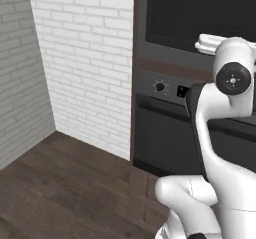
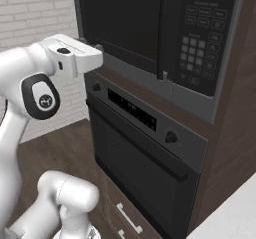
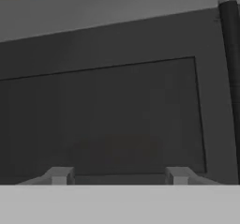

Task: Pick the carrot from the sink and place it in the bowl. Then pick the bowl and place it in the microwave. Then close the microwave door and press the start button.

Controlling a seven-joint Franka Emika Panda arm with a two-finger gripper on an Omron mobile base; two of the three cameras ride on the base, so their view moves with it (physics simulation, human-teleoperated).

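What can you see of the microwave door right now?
The microwave door is a large black panel with a dark glass window and a grey frame, glossy like glass and plastic. It sits shut, flush with the cabinet front, above the oven and left of the keypad. A slim vertical handle runs down its right edge. In the hand view the window outline and that handle sit close ahead of the jaws, which stand apart. Whether the gripper touches the door cannot be told.

Light: even and soft, no strong source
Brick wall (image 1: pixel 85 58): brightest surface
Microwave door (image 2: pixel 122 20): dull, glare-free
Shadows: faint
Hand view: dim, grey, blurry
Base views: slightly soft, undistorted
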